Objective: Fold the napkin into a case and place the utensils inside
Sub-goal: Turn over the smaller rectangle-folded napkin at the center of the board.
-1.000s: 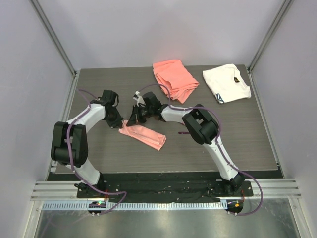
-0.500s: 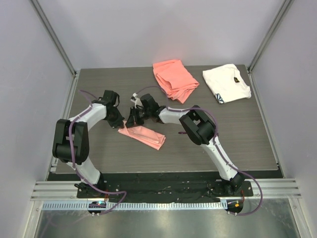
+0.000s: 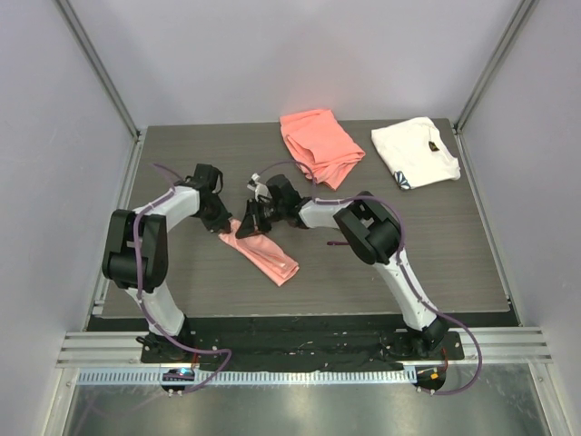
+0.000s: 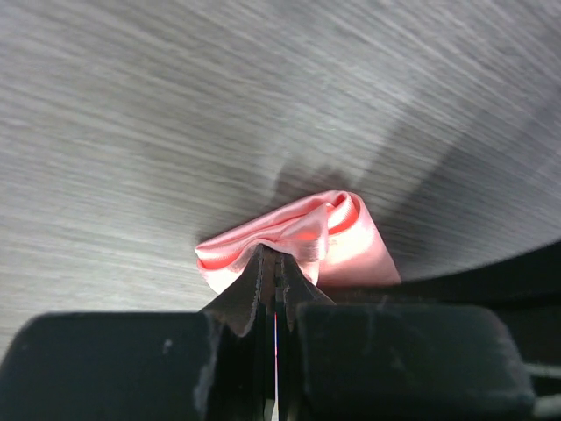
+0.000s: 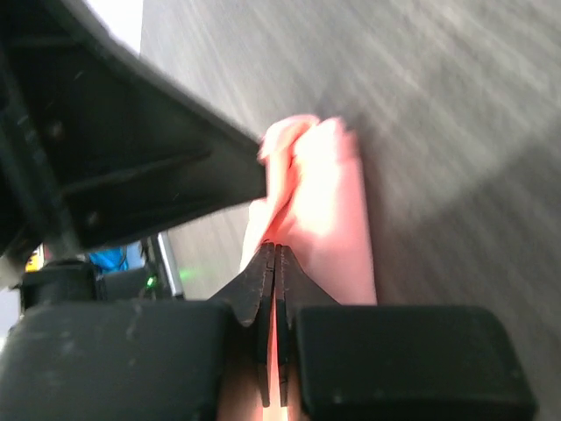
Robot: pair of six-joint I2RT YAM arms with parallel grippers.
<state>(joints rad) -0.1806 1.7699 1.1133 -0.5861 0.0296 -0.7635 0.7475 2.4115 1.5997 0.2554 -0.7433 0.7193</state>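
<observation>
- The napkin (image 3: 263,256) lies on the dark wood-grain table (image 3: 436,245), left of centre. It is folded into a narrow pink strip that runs slantwise from its far-left end to its near-right end.
- The left gripper (image 4: 273,261) has its fingers pressed together on the strip's far-left end. A glossy fold of the cloth is bunched up and pinched at the tips.
- The right gripper (image 5: 273,253) is closed to a hairline slit, with its tips down on the same end of the napkin. Pink shows through the slit, but I cannot tell whether a layer is actually caught between the fingers.
- The two grippers sit just beside each other. In the right wrist view, the black body of the left one fills the upper left, right against the cloth's end.
- A thicker coral-orange cloth (image 3: 318,145) lies folded at the far edge of the table, well apart from the napkin.
- A white cloth (image 3: 413,156) lies folded in the far-right corner.
- The white cloth has a small dark mark (image 3: 434,143) near its far edge, too small to read.
</observation>
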